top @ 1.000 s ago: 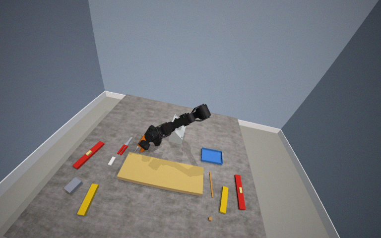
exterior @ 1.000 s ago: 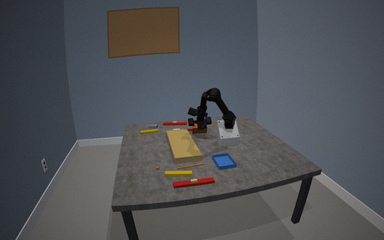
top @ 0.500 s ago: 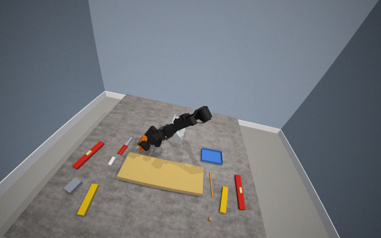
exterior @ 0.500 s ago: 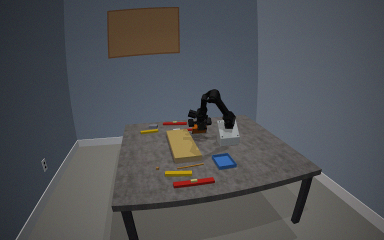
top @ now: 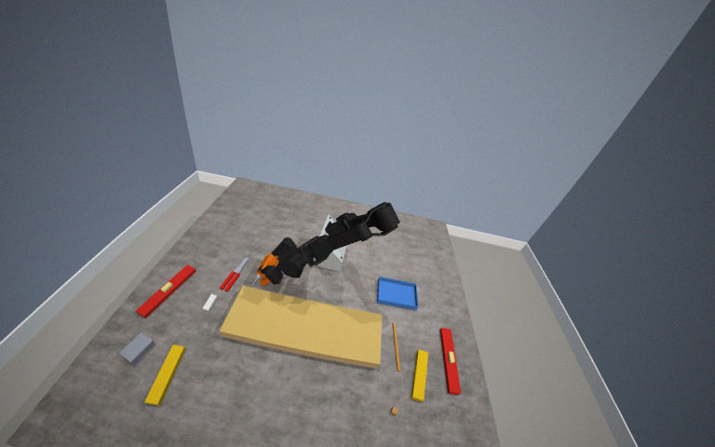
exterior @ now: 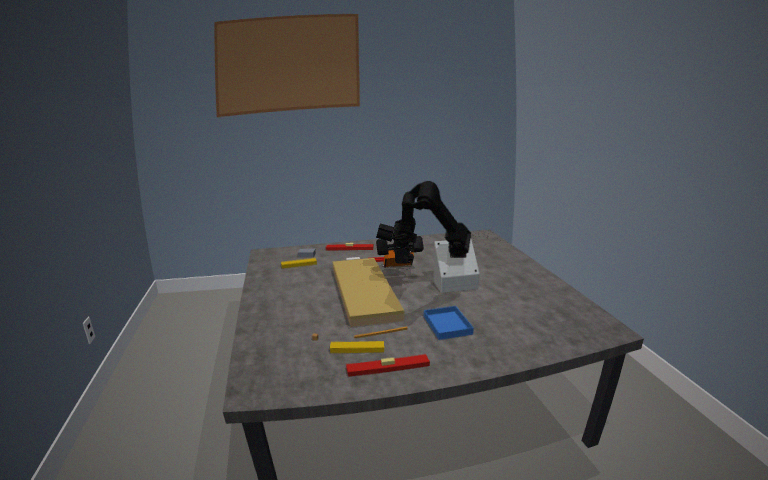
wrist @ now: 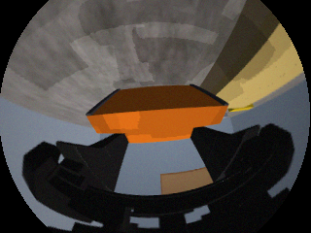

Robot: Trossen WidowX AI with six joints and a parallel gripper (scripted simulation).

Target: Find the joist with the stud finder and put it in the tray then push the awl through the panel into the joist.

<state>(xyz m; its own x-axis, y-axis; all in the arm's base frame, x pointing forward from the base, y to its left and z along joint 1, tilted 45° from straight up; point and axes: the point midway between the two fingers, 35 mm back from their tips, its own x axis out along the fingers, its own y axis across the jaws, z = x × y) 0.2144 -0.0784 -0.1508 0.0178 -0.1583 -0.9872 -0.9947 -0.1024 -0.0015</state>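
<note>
My gripper (top: 271,270) (exterior: 402,255) (wrist: 158,128) is shut on the orange stud finder (top: 269,260) (exterior: 393,260) (wrist: 160,121). It holds it above the table, just behind the far left end of the floor panel in the top view. The tan floor panel (top: 311,331) (exterior: 365,288) (wrist: 277,53) lies flat, with no hole that I can make out. The blue tray (top: 397,292) (exterior: 448,322) is empty. A thin grey shaft (top: 255,280), apparently the awl's, shows beside the gripper; the rest of it is hidden. The joist is hidden.
Red-handled snips (top: 228,279) and a white block (top: 209,302) lie left of the panel. Red levels (top: 153,303) (top: 448,342) and yellow bars (top: 165,375) (top: 420,375) lie on both sides. A grey block (top: 137,348), orange stick (top: 396,347) and small cube (top: 394,410) also lie there.
</note>
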